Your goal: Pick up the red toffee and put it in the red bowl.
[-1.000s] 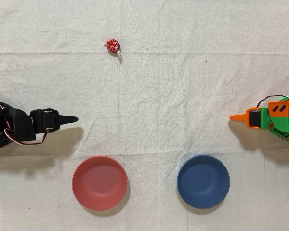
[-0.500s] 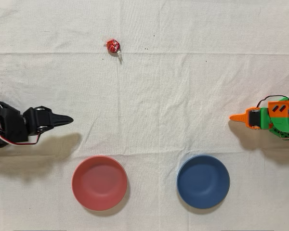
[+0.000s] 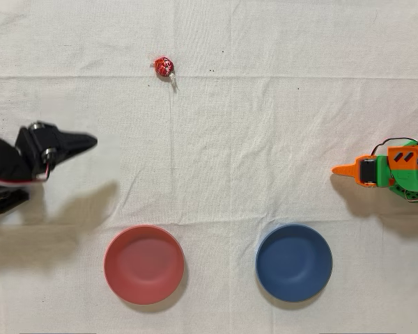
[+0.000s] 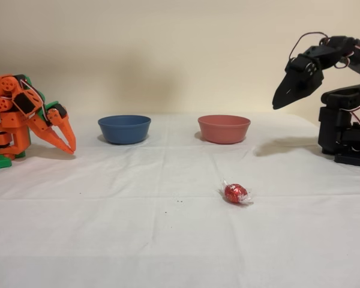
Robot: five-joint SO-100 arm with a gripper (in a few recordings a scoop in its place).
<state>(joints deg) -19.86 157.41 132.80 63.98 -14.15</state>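
gripper: the black arm's gripper (image 3: pixel 83 142) hangs raised above the cloth, jaws pressed together to a point, holding nothing.
red toffee: the red toffee (image 3: pixel 164 66) lies on the white cloth (image 3: pixel 265 125), well apart from the gripper, up and to the right of it in the overhead view, its wrapper tail trailing toward the bowls.
red bowl: the red bowl (image 3: pixel 144 264) sits below the gripper's tip in the overhead view, on the far side from the sweet, beside the blue bowl (image 3: pixel 294 262).
next: likely a reach out and down to the toffee.
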